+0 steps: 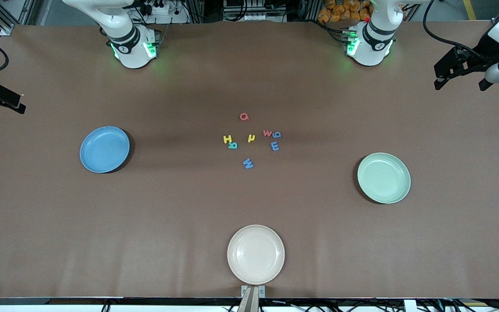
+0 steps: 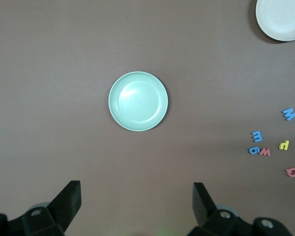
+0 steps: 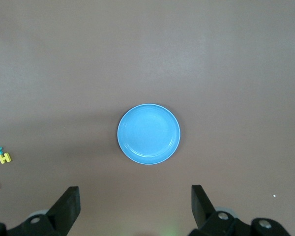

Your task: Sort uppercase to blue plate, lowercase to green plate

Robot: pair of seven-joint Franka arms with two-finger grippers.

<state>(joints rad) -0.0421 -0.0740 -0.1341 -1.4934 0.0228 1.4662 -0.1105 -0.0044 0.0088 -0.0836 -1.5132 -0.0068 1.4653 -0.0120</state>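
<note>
Eight small foam letters lie mid-table: red Q (image 1: 244, 116), yellow H (image 1: 227, 139), teal R (image 1: 232, 145), blue W (image 1: 248, 163), yellow h (image 1: 251, 138), red w (image 1: 267, 132), blue g (image 1: 277, 134) and a blue E-like letter (image 1: 275, 146). The blue plate (image 1: 104, 149) lies bare toward the right arm's end, the green plate (image 1: 383, 177) bare toward the left arm's end. My left gripper (image 2: 136, 196) hangs open high near the green plate (image 2: 138, 101). My right gripper (image 3: 135, 196) hangs open high near the blue plate (image 3: 148, 133). Neither holds anything.
A cream-white plate (image 1: 256, 254) lies at the table edge nearest the front camera, in line with the letters. Both arm bases stand along the table edge farthest from the front camera. Brown cloth covers the table.
</note>
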